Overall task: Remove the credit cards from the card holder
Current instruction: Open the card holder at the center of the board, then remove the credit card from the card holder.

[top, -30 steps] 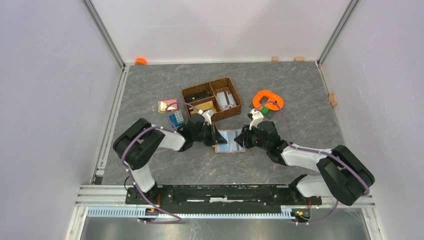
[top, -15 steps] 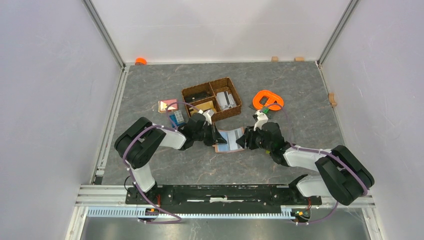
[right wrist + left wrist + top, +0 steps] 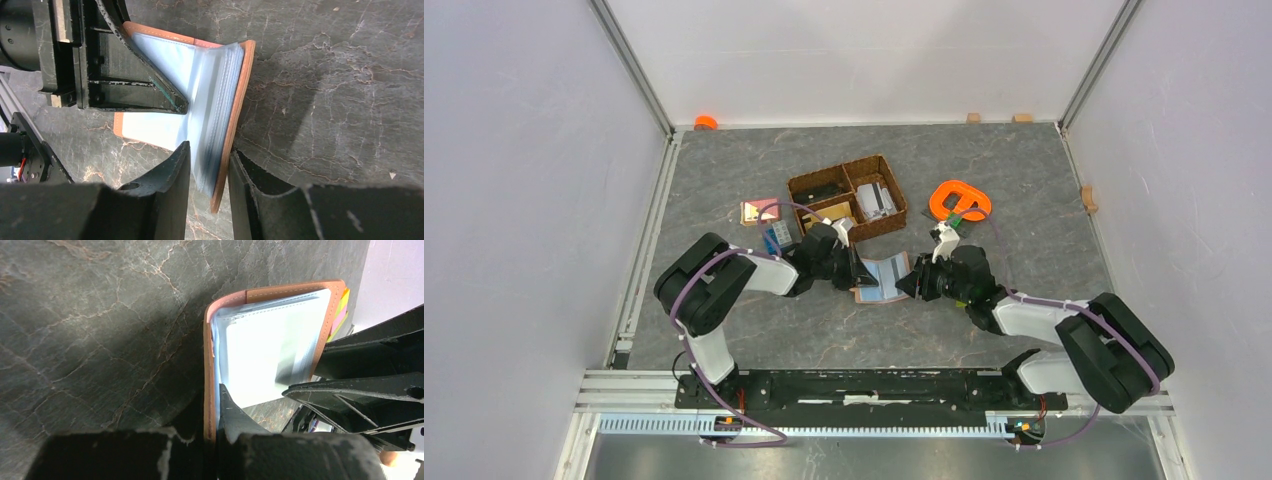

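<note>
Pinching one cover of the card holder (image 3: 876, 281) between clamped left fingers (image 3: 232, 415), anchoring it on the table (image 3: 1024, 180). Straddling the opposite cover and sleeves (image 3: 215, 100) with right fingers (image 3: 170, 175), grip unclear, likely fanning them. Credit cards presumably inside, between both fingers.

Two arms on show here: the left arm (image 3: 769, 278) and the right arm (image 3: 1034, 318) each pair a smooth white forearm shell with chunky, rounded black joint housings. A thin purple cable (image 3: 670, 305) loops along each (hugging the shells most of the way). Both are bolted to a long black base rail (image 3: 874, 385). Up close, the left gripper (image 3: 212, 400) is matte black, its paint chipped pale at the edges. The right gripper (image 3: 209, 150) is black too, with tapering wedge fingers and open triangular webbing.
</note>
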`<act>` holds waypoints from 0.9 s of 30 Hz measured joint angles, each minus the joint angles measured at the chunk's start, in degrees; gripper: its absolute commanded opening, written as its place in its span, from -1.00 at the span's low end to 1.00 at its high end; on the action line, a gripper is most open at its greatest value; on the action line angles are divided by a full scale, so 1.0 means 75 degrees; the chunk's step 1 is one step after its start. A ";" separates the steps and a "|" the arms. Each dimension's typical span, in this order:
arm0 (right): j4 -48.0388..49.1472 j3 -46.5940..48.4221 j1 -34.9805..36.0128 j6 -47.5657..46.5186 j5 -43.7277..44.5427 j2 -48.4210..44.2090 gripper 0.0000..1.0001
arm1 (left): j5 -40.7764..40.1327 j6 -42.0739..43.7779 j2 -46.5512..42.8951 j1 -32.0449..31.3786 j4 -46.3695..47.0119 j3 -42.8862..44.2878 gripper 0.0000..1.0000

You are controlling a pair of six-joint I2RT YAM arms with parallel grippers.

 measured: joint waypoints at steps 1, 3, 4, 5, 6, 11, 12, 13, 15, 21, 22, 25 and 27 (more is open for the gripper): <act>-0.0003 0.0000 0.0000 0.0000 -0.0029 -0.0012 -0.26 | 0.0000 0.0000 0.0003 0.0000 -0.0012 0.0006 -0.96; -0.0003 0.0000 0.0000 -0.0006 -0.0087 -0.0064 -0.24 | 0.0000 0.0003 0.0012 0.0000 -0.0015 0.0015 -0.96; -0.0003 0.0000 0.0000 -0.0009 -0.0122 -0.0096 -0.23 | 0.0000 0.0003 0.0012 0.0000 -0.0029 0.0026 -0.96; -0.0017 0.0000 0.0000 -0.0023 -0.0166 -0.0163 -0.24 | 0.0000 0.0003 0.0012 0.0000 -0.0035 0.0032 -0.96; -0.0038 0.0000 0.0000 -0.0038 -0.0184 -0.0224 -0.26 | 0.0000 0.0006 0.0015 0.0000 -0.0044 0.0038 -0.96; -0.0172 0.0000 0.0000 -0.0175 -0.0140 -0.0618 -0.45 | -0.0003 0.0015 0.0041 0.0000 -0.0111 0.0099 -0.96; -0.0184 0.0000 0.0000 -0.0204 -0.0125 -0.0647 -0.48 | -0.0003 0.0017 0.0041 0.0000 -0.0119 0.0105 -0.96; -0.0207 0.0000 0.0000 -0.0216 -0.0119 -0.0662 -0.50 | 0.0000 0.0020 0.0044 0.0000 -0.0134 0.0111 -0.96; -0.0230 0.0000 0.0000 -0.0233 -0.0093 -0.0662 -0.50 | 0.0000 0.0026 0.0044 0.0000 -0.0137 0.0111 -0.95; -0.0166 0.0000 0.0000 -0.0230 -0.0233 -0.0659 -0.53 | 0.0003 0.0029 0.0047 0.0000 -0.0137 0.0114 -0.96; -0.0119 0.0000 0.0000 -0.0227 -0.0268 -0.0659 -0.56 | 0.0003 0.0029 0.0047 0.0000 -0.0137 0.0114 -0.96; 0.0041 -0.0012 0.0000 -0.0230 -0.0393 -0.0662 -0.67 | 0.0006 0.0029 0.0061 0.0000 -0.0134 0.0125 -0.95; 0.0087 -0.0026 0.0000 -0.0221 -0.0428 -0.0662 -0.72 | 0.0006 0.0029 0.0070 0.0000 -0.0137 0.0140 -0.96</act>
